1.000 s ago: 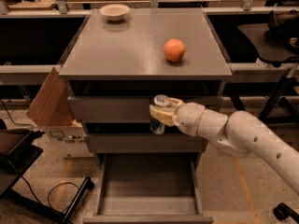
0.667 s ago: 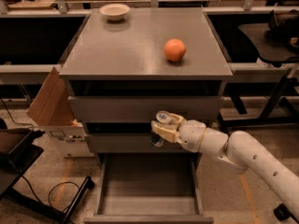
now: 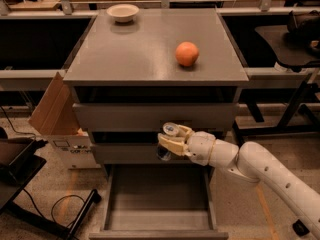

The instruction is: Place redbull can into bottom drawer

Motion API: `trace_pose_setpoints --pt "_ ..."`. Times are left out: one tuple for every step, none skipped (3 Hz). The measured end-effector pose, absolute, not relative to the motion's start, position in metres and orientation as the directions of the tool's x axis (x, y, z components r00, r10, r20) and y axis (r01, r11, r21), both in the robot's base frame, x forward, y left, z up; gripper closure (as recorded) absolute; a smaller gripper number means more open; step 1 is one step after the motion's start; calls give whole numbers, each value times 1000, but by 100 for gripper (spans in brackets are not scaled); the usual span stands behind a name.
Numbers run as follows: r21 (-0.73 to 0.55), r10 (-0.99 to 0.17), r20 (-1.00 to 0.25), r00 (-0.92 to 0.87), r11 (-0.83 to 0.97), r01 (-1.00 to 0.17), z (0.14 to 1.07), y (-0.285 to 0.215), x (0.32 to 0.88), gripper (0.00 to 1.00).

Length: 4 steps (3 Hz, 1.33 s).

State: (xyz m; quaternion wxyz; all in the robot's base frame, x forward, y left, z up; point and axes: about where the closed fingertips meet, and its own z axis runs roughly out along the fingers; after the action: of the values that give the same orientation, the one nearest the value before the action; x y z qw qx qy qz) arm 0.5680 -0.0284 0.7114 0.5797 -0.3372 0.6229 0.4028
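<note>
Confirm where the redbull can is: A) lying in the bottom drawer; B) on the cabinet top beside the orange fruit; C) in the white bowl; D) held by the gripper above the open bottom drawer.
D: the gripper is shut on the redbull can in front of the middle drawer, with the open bottom drawer below.

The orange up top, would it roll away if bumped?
Probably: the orange is round and the cabinet top is flat with no rim, so a nudge might send it off. It looks firm, likely not squishy. The gripper, holding the can above the open bottom drawer, is well below it.
</note>
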Motion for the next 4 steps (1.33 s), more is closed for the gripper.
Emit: trace_pose_setpoints --pt "146 42 -989 -141 423 -894 655 -14 562 100" --pt "172 52 -985 -165 385 -907 577 2 554 100" --pt "142 39 -990 -136 337 -931 514 22 551 100" --pt "118 24 -993 -116 300 -947 448 38 551 100"
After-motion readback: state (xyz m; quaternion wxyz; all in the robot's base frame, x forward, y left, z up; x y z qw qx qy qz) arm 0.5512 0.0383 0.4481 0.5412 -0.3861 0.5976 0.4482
